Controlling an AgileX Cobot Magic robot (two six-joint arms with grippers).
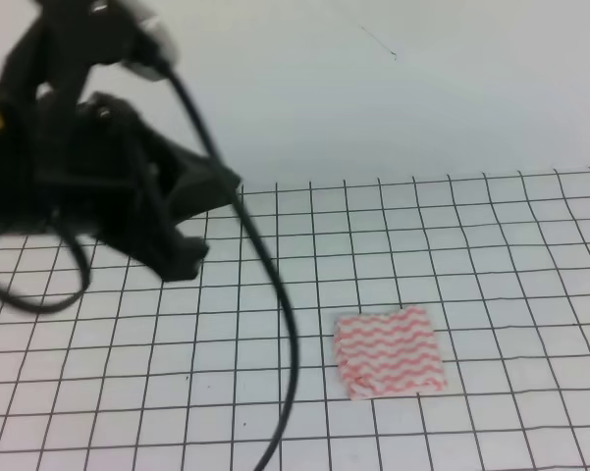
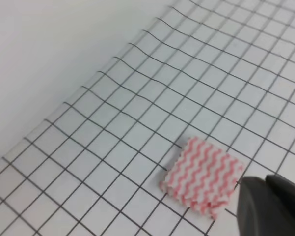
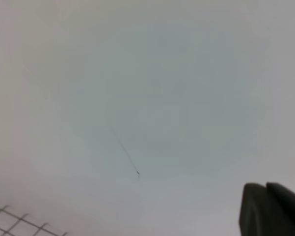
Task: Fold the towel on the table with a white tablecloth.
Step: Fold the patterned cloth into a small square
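Pink-striped towel (image 1: 389, 351) lies folded on the white tablecloth (image 1: 491, 255); right wrist view misses it; finger states seemingly untellable.

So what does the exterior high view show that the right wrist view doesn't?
Only the exterior high view shows the towel, lying as a small folded square on the white tablecloth, and the raised left arm with its cable. Only the right wrist view shows a dark gripper part at its lower right. Both show the pale wall and some grid cloth.

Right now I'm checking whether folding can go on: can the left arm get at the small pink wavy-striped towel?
Probably yes: the towel lies flat on the grid tablecloth, nothing between it and the raised left gripper.
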